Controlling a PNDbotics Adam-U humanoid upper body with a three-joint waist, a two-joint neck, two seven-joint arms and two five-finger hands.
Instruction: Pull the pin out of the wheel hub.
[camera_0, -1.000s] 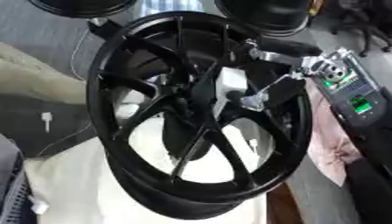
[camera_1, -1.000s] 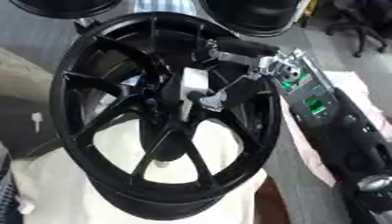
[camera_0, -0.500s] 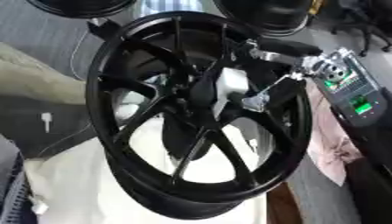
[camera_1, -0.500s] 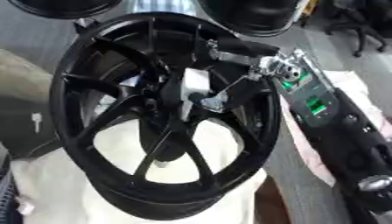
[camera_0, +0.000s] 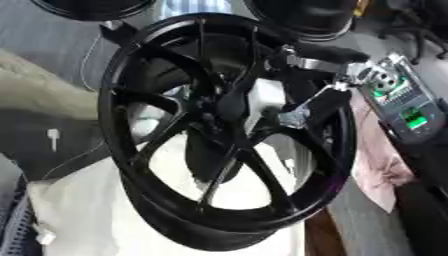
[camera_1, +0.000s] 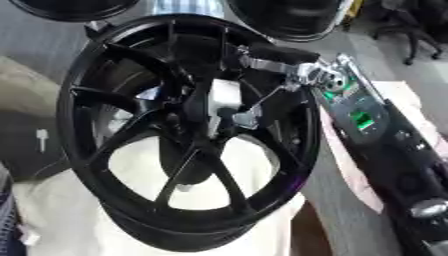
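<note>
Right hand (camera_1: 254, 107) at frame centre, pinching white pin (camera_1: 224, 95) at black wheel hub (camera_1: 197, 122). Risk: off-axis pull jams pin, tilts wheel.

A cream cloth (camera_0: 87, 220) lies spread below me, with pink fabric (camera_0: 378, 167) crumpled to my right. Two more black wheels (camera_1: 74, 7) stand at the far edge, and an office chair (camera_1: 411, 25) sits beyond them.

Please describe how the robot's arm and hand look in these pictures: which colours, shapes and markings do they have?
The right arm is mostly black, with a flat panel showing green lit markings and a round silver joint lower down. The right hand has black fingers and silver metal parts at the wrist. No left arm shows.
</note>
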